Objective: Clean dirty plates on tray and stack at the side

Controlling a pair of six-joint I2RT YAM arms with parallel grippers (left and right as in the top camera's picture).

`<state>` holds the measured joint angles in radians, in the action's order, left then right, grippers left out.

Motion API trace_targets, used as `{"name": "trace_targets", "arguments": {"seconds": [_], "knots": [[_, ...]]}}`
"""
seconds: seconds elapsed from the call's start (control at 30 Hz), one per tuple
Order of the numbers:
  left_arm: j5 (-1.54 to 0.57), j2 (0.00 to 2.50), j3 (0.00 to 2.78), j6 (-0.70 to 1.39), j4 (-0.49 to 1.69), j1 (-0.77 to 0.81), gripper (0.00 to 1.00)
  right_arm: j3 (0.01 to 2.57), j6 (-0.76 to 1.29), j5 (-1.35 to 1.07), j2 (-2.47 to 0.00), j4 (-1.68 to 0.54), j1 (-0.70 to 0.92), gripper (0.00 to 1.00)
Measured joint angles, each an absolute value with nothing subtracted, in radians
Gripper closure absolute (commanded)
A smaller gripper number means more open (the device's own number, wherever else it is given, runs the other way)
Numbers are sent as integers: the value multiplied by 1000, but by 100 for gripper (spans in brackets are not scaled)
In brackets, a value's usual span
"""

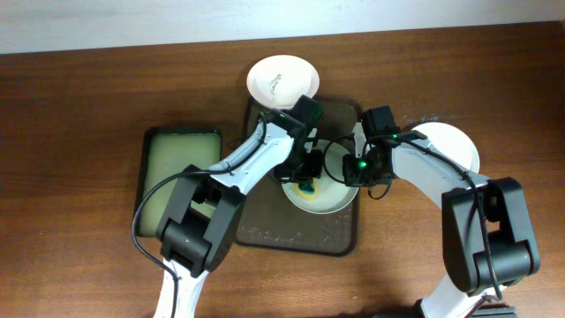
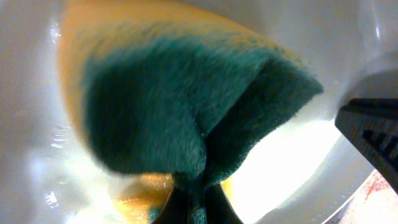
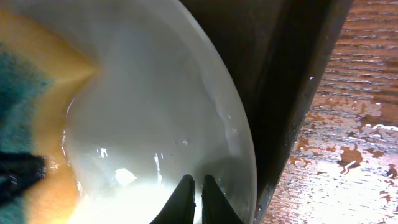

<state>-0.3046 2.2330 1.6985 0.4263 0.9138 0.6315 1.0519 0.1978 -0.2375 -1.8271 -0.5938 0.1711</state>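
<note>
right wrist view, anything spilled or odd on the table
Yes: the wooden table beside the brown tray is spattered with wet patches and droplets, probably slopped over while the sponge scrubbed the plate. Nothing looks broken.

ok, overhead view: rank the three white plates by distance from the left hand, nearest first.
From the left hand, shut on the sponge:
1. centre plate, on the dark tray, directly under the hand.
2. top plate, just beyond the tray's far edge.
3. right plate, off the tray to the right, partly hidden by the right arm.
</note>
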Motion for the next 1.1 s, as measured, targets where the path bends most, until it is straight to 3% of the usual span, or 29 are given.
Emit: {"name": "trace_targets", "arguments": {"seconds": [0.23,0.47,0.6,0.73,0.8,0.93,1.1], "knots": [[-382,2244,1702,385,915,651,100,1052,198,-238,-1827,-594,171,91],[-9,2256,1804,465,1127,601,100,1052,203,-265,-1830,-598,173,91],[88,2286,1963,472,1336,595,100,1052,203,-276,-1831,-603,174,91],[202,2281,2223,465,1640,454,100,1056,183,-290,-1831,-620,171,81],[195,2257,2233,446,1684,336,100,1063,171,-301,-1831,-645,171,77],[154,2195,2100,373,1634,107,100,1076,146,-294,-1769,-749,171,63],[75,1969,1528,312,1144,16,97,1083,97,-269,-1728,-662,152,55]]}}
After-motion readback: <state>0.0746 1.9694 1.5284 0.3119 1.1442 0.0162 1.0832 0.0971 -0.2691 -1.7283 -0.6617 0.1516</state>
